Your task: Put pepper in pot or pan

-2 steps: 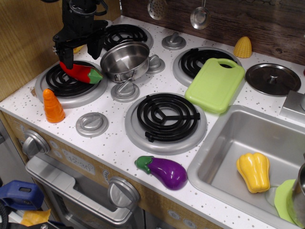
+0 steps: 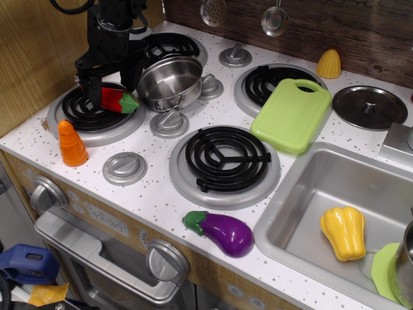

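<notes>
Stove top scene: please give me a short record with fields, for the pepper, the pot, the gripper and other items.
pepper: red, green stem end, on the front-left burner, between the gripper fingers
pot: steel, upright, empty, just right of the pepper
gripper: lowered around the pepper; grip not clear
carrot: at the burner's front edge
cutting board: green, partly on the back-right burner
lid: flat, on the counter, far right
sink: holds a yellow bell pepper
eggplant: front counter edge
</notes>
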Motion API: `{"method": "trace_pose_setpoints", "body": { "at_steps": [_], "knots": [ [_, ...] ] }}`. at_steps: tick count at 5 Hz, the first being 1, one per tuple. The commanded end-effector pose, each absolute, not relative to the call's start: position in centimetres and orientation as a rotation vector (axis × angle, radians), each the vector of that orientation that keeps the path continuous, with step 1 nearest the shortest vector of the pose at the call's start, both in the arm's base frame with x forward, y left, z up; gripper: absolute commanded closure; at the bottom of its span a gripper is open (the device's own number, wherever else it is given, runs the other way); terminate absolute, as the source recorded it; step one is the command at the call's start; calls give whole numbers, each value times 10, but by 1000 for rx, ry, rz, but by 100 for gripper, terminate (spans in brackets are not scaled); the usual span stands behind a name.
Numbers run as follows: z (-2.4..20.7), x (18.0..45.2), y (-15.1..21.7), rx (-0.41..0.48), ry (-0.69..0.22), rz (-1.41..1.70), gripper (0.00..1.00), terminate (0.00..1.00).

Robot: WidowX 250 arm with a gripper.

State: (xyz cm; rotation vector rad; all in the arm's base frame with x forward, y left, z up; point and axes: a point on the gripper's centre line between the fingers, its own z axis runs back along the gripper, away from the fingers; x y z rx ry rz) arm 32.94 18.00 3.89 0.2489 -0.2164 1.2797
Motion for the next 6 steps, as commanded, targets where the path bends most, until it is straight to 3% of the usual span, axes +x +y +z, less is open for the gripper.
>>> {"method": "trace_pose_setpoints", "body": {
  "at_steps": [1,2,3,4,5,6],
  "knots": [
    [35,326,192,201,-248,1311,0,0],
    [33,325,192,187,-216,1340,0,0],
    [42,324,188,207,-262,1357,100,0],
    [70,326,182,241,-350,1355,100,0],
    [92,340,169,201,-449,1338,100,0],
    [97,357,159,125,-514,1317,100,0]
  ]
}}
